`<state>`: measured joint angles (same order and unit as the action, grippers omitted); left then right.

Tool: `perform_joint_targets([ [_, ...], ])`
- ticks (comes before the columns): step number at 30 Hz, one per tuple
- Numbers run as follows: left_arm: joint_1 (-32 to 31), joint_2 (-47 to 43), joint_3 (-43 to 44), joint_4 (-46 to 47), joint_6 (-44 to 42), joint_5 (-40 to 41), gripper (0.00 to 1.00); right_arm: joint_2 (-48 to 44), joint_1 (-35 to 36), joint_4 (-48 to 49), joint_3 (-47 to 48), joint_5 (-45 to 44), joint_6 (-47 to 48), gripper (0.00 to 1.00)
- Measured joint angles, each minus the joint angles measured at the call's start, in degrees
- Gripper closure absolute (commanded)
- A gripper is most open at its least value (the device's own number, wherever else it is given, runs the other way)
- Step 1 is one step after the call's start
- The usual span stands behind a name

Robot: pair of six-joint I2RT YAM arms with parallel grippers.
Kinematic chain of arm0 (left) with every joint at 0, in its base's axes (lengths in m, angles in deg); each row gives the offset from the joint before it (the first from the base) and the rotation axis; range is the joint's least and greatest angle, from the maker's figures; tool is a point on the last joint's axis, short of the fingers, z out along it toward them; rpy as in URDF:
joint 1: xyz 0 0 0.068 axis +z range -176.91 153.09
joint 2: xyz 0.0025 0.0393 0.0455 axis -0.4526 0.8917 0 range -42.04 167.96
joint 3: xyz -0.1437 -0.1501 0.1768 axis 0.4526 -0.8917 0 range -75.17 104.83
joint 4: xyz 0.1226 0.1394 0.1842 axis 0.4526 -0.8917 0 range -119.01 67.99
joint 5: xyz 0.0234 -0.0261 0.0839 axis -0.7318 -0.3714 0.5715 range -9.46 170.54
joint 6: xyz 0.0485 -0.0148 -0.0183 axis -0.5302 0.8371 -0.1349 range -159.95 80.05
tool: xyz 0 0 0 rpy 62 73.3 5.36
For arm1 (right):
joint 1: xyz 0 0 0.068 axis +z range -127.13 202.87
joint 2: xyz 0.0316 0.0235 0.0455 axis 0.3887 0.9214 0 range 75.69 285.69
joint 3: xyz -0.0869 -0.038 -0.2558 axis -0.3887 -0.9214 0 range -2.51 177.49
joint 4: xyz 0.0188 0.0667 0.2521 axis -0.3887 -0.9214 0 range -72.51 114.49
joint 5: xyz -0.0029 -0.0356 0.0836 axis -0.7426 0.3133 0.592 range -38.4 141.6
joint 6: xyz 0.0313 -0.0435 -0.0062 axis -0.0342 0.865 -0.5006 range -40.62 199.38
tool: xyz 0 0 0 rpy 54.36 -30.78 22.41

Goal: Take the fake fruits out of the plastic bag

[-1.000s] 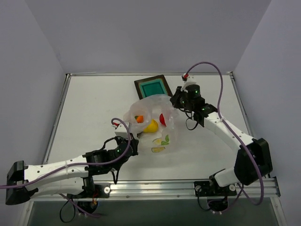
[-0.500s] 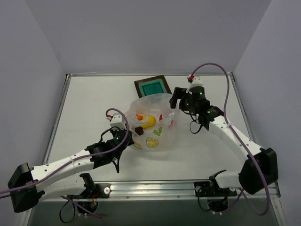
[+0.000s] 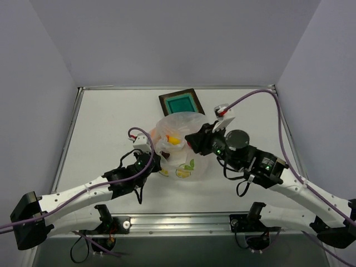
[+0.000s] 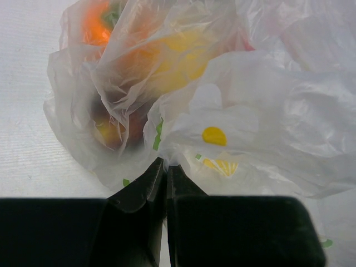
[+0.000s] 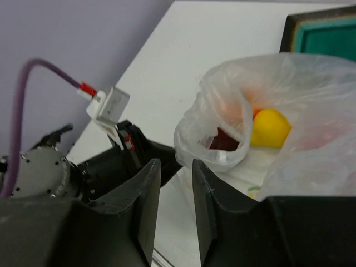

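Black and pressed tight together, the two fingers of the left gripper [image 4: 166,167] pinch a fold at the near lower edge of the plastic bag [image 4: 261,111]. The crinkled, lemon-printed film billows up straight beyond the tips. All the fruits seen from this wrist lie inside the bag, past the pinch. The maroon fruit [image 4: 111,125] is closest, a dark blur just left of the fingertips. The yellow fruit [image 4: 178,55] sits deeper in, and the orange fruit [image 4: 97,25] is farthest, up at the left.

From above, the bag rests on the white table [image 3: 111,122] between the two arms. The left gripper is at its near-left corner and the right gripper [image 3: 192,142] is held well above its right part.

The right wrist view shows that gripper's fingers a little apart, with only bare table in the gap and nothing gripped. The bag's open mouth lies just beside and beyond its right finger, not between the two. Inside the mouth are the maroon fruit, with the yellow fruit to its right. A pinkish blur behind the film farther right is too vague to name.

Beyond the bag, at its far edge, lies the teal plate [image 3: 181,103]. Whether the two touch cannot be told.
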<state>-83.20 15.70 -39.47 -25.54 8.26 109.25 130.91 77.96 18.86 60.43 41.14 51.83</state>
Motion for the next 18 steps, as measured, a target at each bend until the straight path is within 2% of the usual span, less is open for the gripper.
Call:
perform_joint_targets([
  [2,0.0,-0.1,0.0,0.0,0.0,-0.2,0.97,1.9,4.3,0.7,-1.5,-1.8,-1.0,0.82],
  [5,0.0,-0.9,0.0,-0.8,-0.3,-0.2,0.72,5.4,6.0,1.3,-6.1,-5.7,-2.8,0.91],
  [6,0.0,-1.8,0.0,-1.2,-0.5,-0.4,0.58,6.1,5.9,1.2,-7.9,-7.3,-3.3,0.94],
  [9,-0.3,-5.2,0.1,-3.5,-1.3,-0.9,0.5,6.1,3.9,1.6,-14.6,-10.3,-4.5,0.94],
  [12,-1.9,-7.8,1.5,-7.8,-2.8,-1.2,0.47,5.6,-2.3,3.1,-19.4,-8.5,-4.6,0.97],
  [15,-6.3,-6.3,8.1,-13.6,-5.6,-0.6,0.38,6.4,-8.1,5.8,-21.8,-6.3,-4.4,0.97],
  [18,-11.5,-2.3,17.3,-18.6,-8.9,1.9,0.29,8.3,-8.7,8.9,-22.6,-4.4,-3.9,0.98],
])
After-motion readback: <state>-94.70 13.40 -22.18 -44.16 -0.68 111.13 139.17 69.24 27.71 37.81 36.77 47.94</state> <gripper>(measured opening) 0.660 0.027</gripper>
